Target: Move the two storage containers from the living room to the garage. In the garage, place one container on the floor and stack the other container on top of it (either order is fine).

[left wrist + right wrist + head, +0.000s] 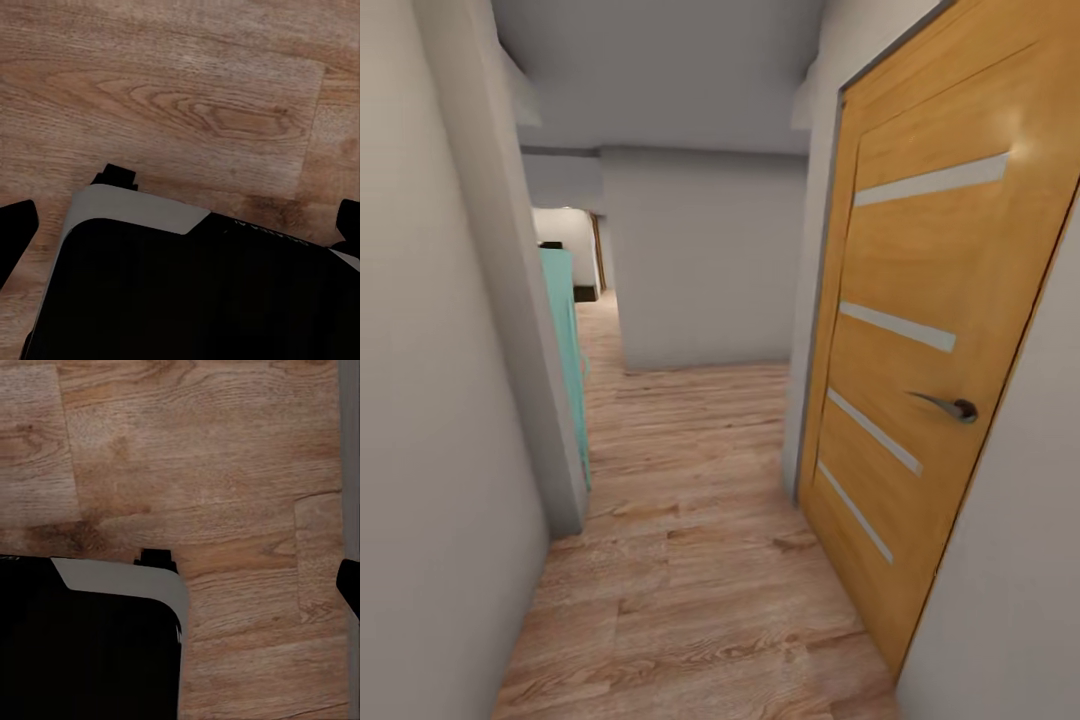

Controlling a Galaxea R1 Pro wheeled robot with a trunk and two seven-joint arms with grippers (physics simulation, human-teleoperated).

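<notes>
Gripper fingers on my left arm showed as dark tips (pixel 16 232) at the two edges of the left wrist picture, set wide apart with nothing between them; the left gripper (pixel 180 225) hung over the plank floor (pixel 187 90) above the robot's black and grey base (pixel 187 292). On the right wrist picture I caught one dark fingertip (pixel 349 585) at the edge, so I could not tell how the right gripper stood.

I was in transit. From the head camera I looked along a narrow hallway: a white wall (pixel 430 350) close on the left, a wooden door (pixel 920 350) with pale glass strips and a metal handle (pixel 950 405) close on the right, seemingly shut. Farther off, a teal panel (pixel 563 340) stood at the left wall's corner, and a white block of wall (pixel 705 260) faced me at the far end, with the floor running on past its left side.

Neither red bin was to be seen, and I carried none, so I judged I was heading to fetch one. To do this stretch well, I reckoned I should hold the base to the middle of the corridor, keep both arms tucked clear of the door handle and the left corner, and turn slowly where the passage bent left.
</notes>
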